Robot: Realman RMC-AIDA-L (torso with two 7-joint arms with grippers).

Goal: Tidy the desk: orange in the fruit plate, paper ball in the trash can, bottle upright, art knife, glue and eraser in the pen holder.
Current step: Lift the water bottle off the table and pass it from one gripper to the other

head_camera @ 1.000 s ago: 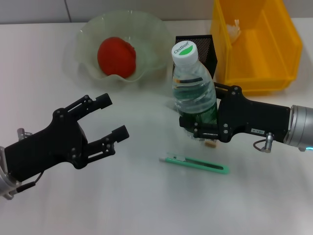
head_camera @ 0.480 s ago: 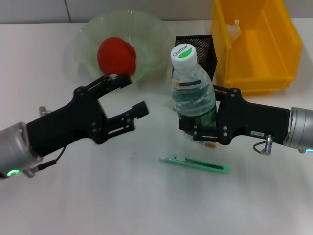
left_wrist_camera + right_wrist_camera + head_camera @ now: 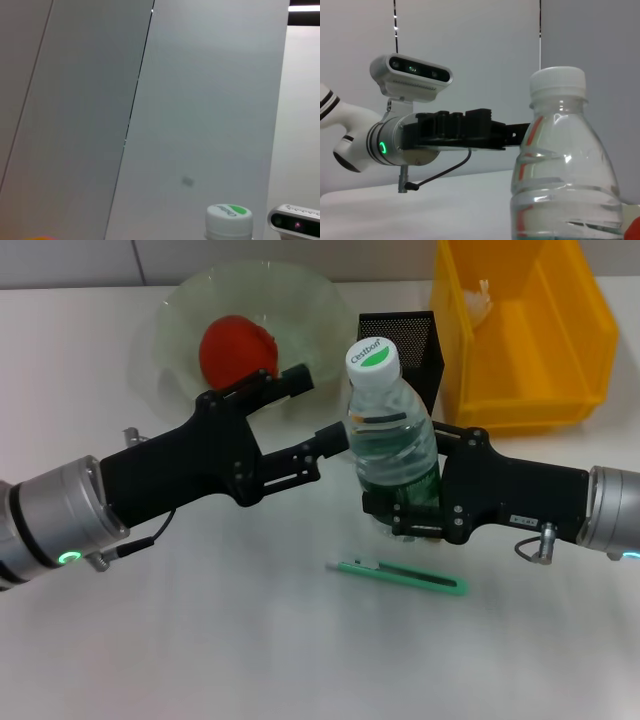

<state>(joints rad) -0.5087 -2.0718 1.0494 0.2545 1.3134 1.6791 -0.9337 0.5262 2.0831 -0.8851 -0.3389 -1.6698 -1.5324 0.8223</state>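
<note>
A clear water bottle with a white and green cap stands upright at the table's middle. My right gripper is shut on its lower body. My left gripper is open just left of the bottle's shoulder, one finger close to it. The bottle's cap shows in the left wrist view, and the bottle fills the right wrist view with the left gripper behind it. The orange lies in the fruit plate. A green art knife lies on the table. Glue and eraser are out of view.
A black mesh pen holder stands right behind the bottle. The yellow trash can at the back right holds the paper ball. The fruit plate sits just behind my left arm.
My left arm has swung right and forward from the near left, bringing its open gripper up beside the bottle. The right gripper keeps hold of the bottle, which stays upright.
</note>
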